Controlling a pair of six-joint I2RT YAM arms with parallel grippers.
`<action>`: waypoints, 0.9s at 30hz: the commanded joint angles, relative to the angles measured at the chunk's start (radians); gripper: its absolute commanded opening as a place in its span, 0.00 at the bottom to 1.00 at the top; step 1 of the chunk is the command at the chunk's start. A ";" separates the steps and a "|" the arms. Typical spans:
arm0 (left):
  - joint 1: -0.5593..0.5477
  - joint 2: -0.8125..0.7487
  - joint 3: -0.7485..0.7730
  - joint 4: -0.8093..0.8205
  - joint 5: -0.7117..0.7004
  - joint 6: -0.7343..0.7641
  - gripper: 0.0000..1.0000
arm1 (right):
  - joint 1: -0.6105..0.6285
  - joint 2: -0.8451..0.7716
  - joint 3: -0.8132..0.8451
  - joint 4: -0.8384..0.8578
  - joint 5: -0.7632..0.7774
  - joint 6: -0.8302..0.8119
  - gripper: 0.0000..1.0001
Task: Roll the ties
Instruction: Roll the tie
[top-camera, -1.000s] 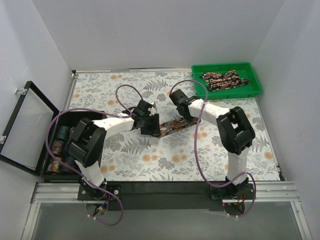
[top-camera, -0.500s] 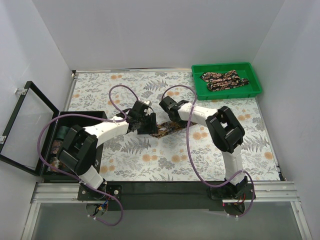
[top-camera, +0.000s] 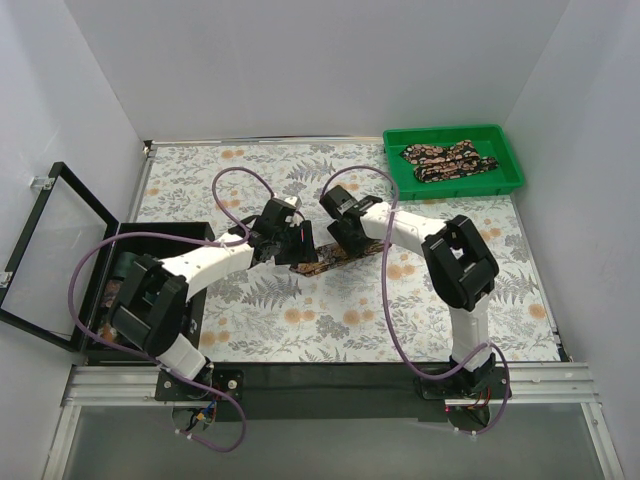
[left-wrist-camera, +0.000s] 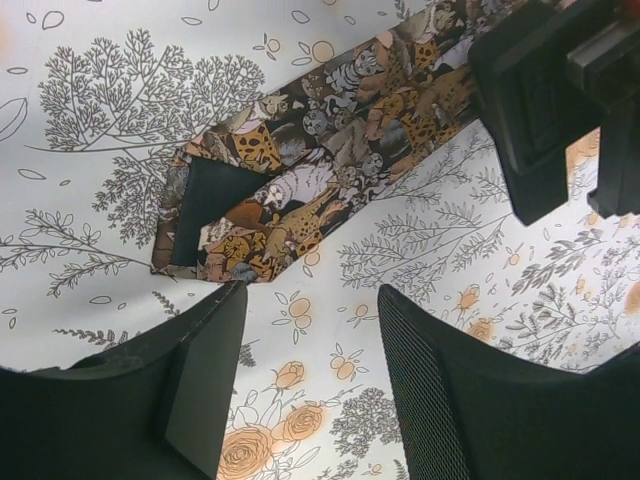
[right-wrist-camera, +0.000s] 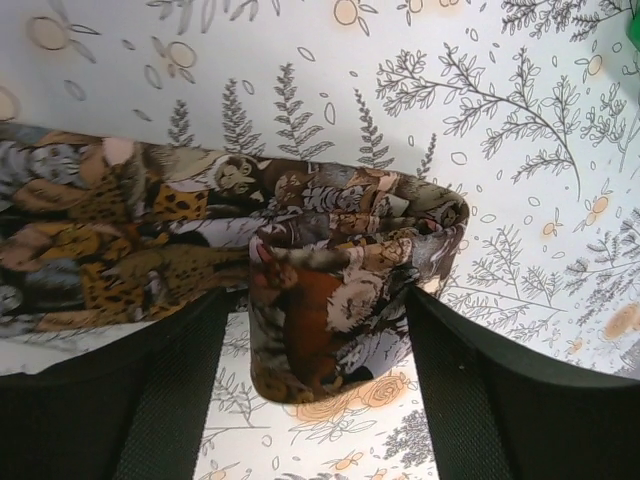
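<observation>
One tie (top-camera: 333, 259), dark with an orange and tan animal print, lies on the tablecloth between my two grippers. Its pointed end (left-wrist-camera: 262, 196) is folded back, showing dark lining, just ahead of my left gripper (left-wrist-camera: 310, 375), which is open over bare cloth. The tie's other end is curled into a loose roll (right-wrist-camera: 335, 300) that sits between the fingers of my right gripper (right-wrist-camera: 318, 385). Those jaws stand apart, with a gap at the left finger (right-wrist-camera: 175, 400). From above, the left gripper (top-camera: 296, 250) and the right gripper (top-camera: 346, 240) are close together.
A green tray (top-camera: 505, 182) at the back right holds more ties (top-camera: 446, 160). A black box (top-camera: 150, 232) with its lid (top-camera: 50, 250) swung open stands at the left edge, with rolled things inside. White walls enclose the table.
My right gripper has moved left along the tie and its jaws have widened round the rolled end. The left gripper has risen slightly.
</observation>
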 joint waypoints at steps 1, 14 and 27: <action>0.000 -0.071 0.006 0.019 -0.016 -0.019 0.52 | 0.008 -0.073 0.025 0.009 -0.095 0.039 0.66; -0.030 0.031 0.172 0.022 0.025 -0.120 0.54 | -0.124 -0.225 -0.014 0.076 -0.380 0.054 0.76; -0.105 0.327 0.450 0.037 0.105 -0.170 0.51 | -0.553 -0.364 -0.361 0.467 -1.000 0.129 0.87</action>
